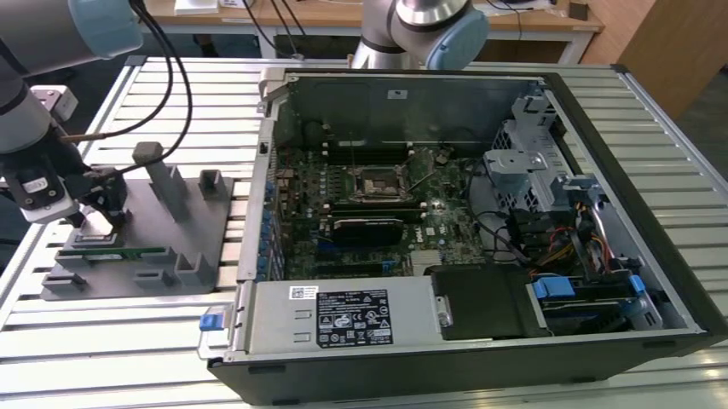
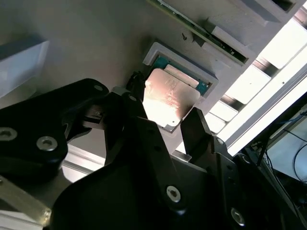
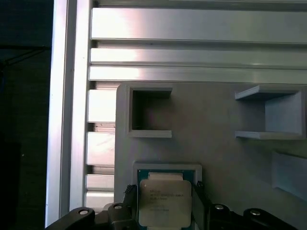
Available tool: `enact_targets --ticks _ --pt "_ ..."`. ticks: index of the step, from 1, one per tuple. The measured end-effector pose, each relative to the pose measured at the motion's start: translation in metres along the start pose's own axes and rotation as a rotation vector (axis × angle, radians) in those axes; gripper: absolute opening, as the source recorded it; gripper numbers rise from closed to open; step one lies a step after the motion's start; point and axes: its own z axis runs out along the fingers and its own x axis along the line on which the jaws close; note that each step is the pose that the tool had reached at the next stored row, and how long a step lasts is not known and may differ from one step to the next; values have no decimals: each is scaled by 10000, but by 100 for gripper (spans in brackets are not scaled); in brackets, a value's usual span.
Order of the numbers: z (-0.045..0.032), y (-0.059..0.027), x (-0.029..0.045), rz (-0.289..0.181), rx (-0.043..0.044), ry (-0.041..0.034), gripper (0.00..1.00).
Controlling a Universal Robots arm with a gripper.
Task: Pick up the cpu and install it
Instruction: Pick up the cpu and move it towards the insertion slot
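Observation:
The cpu [image 3: 164, 201], a flat square chip with a shiny silver top, lies in or just above a pale-framed nest [image 3: 165, 167] on the grey fixture plate [image 1: 216, 247] at the exterior view's left. My gripper [image 1: 102, 220] stands straight over it. In both wrist views the black fingers [image 2: 196, 125] sit against two opposite edges of the cpu [image 2: 168, 98], so the gripper [image 2: 165, 114] is shut on it. Whether the chip is clear of the nest I cannot tell. The black-framed socket [image 1: 372, 181] lies on the motherboard inside the open computer case [image 1: 592, 111].
A long green memory stick [image 1: 114, 252] lies in a slot on the fixture plate beside the gripper. Grey upright holders [image 1: 159, 175] rise from the plate. The case's metal side wall [image 1: 264, 170] stands between the plate and the motherboard. Cables and drive cages [image 1: 534, 170] crowd the case's right.

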Motion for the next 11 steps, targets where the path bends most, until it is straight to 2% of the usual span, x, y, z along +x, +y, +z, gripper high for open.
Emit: enact_targets --ticks 11 --pt "3 1 31 -2 7 -24 57"
